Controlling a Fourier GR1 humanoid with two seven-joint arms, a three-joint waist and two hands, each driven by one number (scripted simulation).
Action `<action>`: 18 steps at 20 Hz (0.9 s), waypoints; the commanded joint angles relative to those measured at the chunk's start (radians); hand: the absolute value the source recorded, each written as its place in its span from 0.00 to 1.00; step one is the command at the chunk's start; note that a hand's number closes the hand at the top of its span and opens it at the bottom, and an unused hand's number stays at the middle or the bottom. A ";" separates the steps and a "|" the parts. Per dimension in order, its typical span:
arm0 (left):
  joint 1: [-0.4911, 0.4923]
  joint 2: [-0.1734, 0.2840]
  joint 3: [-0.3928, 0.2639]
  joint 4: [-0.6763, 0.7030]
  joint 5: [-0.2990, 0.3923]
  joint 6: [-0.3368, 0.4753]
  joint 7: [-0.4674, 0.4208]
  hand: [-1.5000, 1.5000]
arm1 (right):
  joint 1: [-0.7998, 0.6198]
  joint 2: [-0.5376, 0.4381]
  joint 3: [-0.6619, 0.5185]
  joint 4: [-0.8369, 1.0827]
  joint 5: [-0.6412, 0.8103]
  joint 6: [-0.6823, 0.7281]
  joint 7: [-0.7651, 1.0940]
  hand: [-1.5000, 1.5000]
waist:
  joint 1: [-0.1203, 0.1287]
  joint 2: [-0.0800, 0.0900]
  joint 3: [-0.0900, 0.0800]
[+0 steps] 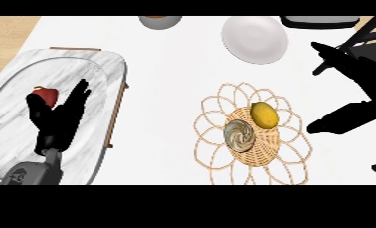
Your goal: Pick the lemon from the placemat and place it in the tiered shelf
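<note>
A yellow lemon (264, 114) lies on the round woven placemat (220, 142), toward its upper right. My right hand (351, 116) hangs just right of the placemat, open, with fingers spread above and thumb below; it does not touch the lemon. The tiered shelf (103, 80), a marble oval tray with wooden side rails, fills the left side. My left hand (58, 115) rests open over the shelf, fingers pointing up.
A red fruit (46, 95) sits on the shelf beside my left hand. A round grey-brown object (239, 136) lies on the placemat next to the lemon. A white plate (255, 39), a bowl (160, 21) and a dark item (320, 21) stand at the back.
</note>
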 commanded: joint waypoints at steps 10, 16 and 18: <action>0.019 -0.047 -0.010 0.051 -0.018 -0.009 0.059 0.50 | -0.055 0.147 0.196 -0.009 0.211 0.013 0.257 0.00 | -0.008 0.010 -0.010; 0.034 -0.048 0.016 0.076 -0.008 -0.050 0.036 0.50 | -0.071 0.233 0.220 0.054 0.333 -0.046 0.307 0.00 | 0.000 0.013 -0.010; 0.049 -0.033 0.023 0.034 -0.005 -0.053 0.070 0.50 | -0.047 0.187 0.185 0.004 0.316 -0.003 0.320 0.00 | -0.006 0.009 -0.010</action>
